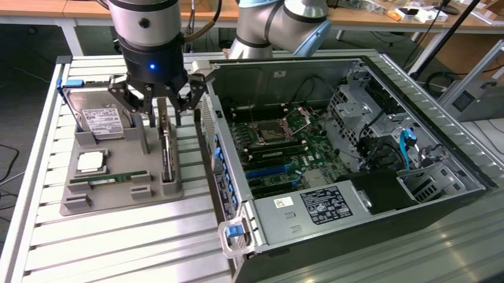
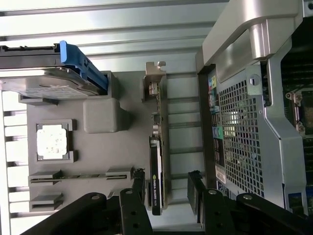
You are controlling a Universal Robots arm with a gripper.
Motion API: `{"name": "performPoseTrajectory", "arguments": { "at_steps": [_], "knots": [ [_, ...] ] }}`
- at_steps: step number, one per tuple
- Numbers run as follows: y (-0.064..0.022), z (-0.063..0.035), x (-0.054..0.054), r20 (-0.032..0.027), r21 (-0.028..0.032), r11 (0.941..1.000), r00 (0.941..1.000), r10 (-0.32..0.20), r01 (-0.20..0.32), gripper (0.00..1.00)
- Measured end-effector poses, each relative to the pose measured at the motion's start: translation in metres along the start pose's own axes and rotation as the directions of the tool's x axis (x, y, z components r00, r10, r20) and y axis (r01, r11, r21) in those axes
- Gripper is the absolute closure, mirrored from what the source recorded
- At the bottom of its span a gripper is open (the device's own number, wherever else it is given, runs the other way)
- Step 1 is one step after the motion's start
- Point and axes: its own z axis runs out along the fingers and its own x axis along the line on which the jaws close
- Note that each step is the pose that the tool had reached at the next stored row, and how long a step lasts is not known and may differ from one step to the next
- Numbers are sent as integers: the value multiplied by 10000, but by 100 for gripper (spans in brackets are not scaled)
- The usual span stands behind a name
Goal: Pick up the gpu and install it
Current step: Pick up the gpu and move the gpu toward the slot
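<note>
Gripper (image 1: 164, 112): jaws spread wide, holding nothing; one finger on each side of the gpu, apparently not touching it.
Gpu (image 1: 166, 150): stands on edge in the holder tray (image 1: 118, 197), on its side toward the exterior view's right, near the open computer case (image 1: 354, 147).
Tray contents: hard drive (image 1: 98, 118), CPU, RAM stick (image 1: 118, 177).

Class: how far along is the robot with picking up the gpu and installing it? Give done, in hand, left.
Done: the open hand straddles the gpu, a finger on either side. In hand: nothing gripped; the gpu stands on edge in the grey tray. Left: lifting and installing it; the open computer case holds no card in its blue slots.
</note>
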Motion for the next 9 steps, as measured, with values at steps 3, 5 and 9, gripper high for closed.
{"name": "performPoseTrajectory", "arguments": {
  "at_steps": [3, 5, 9],
  "knots": [
    [0, 6, 0, 0, 0, 10000, 10000, 0, 0, 52],
    [-1, 11, 0, 0, 0, 10000, 10000, 0, 0, 52],
    [-2, 21, 0, 0, 0, 10000, 10000, 0, 0, 52]
  ]
}}
